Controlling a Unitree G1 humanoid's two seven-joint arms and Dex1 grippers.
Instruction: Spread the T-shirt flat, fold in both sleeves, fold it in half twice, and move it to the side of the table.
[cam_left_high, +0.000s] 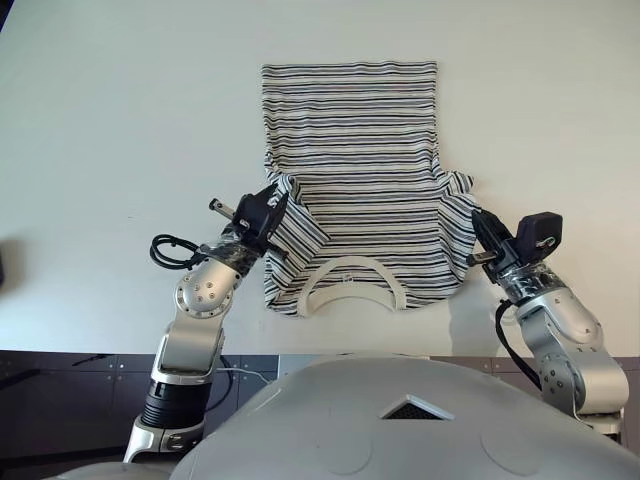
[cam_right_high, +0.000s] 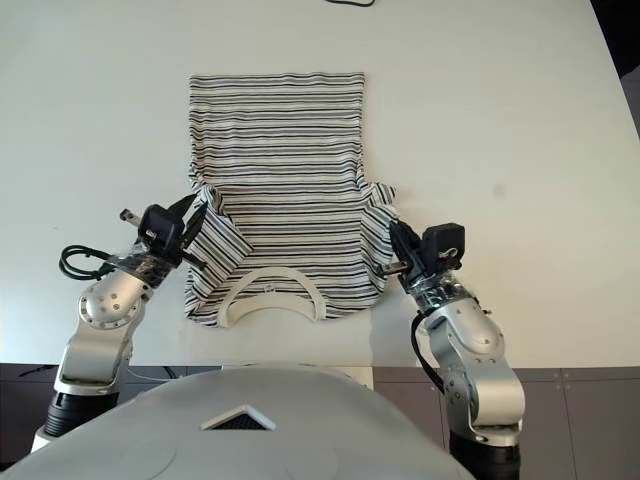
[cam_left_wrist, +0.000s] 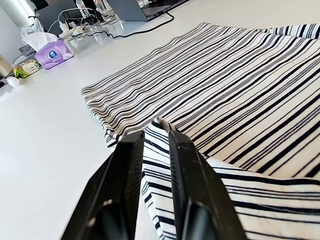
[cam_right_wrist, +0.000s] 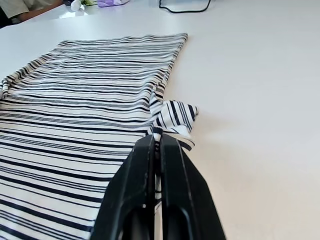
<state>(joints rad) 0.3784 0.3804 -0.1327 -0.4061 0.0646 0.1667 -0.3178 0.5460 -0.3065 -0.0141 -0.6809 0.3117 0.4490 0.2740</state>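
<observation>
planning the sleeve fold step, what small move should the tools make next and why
Probably draw only the right sleeve inward over the T-shirt body, then release. The left tool is part open at the left sleeve, already partly turned in; the right tool pinches the right sleeve, which sticks out beyond the flat body.

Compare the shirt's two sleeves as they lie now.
Place: the left sleeve is turned in over the shirt's body, while the right sleeve sticks out at the body's edge, over the table.
Shape: the left sleeve is a broad flap with slanted stripes, and the right sleeve is a small crumpled bunch.
Shared: each has the claw on its own side at it, the left claw and the right claw.
</observation>
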